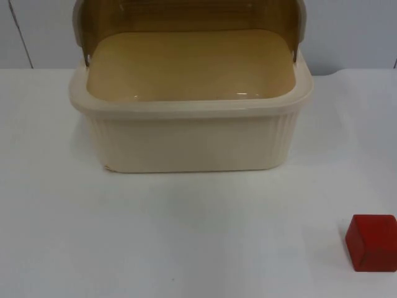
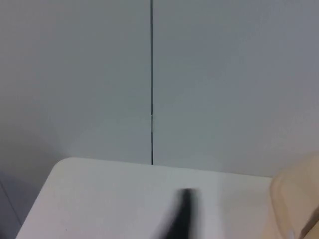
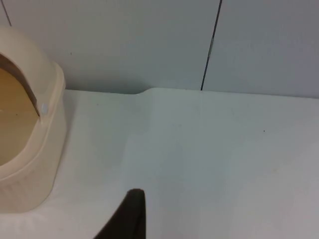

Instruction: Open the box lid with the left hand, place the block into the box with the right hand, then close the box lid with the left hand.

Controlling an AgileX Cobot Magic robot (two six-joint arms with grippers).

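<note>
A: Where does the top camera sit?
B: High up, facing down and forward over the white bench (image 1: 186,236), close to the box (image 1: 192,133), with the wall (image 1: 347,31) behind.
A: And the wrist cameras?
B: Each looks low along its fingers toward that wall. The left finger (image 2: 182,216) has the box (image 2: 294,199) off to one side; past the right finger (image 3: 130,216), the box (image 3: 30,149) again.

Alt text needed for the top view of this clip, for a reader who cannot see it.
A cream box stands at the back of the white table with its translucent brown lid swung up and open, its inside bare. A red block lies on the table nearer the camera, off to the right arm's side, apart from the box.
</note>
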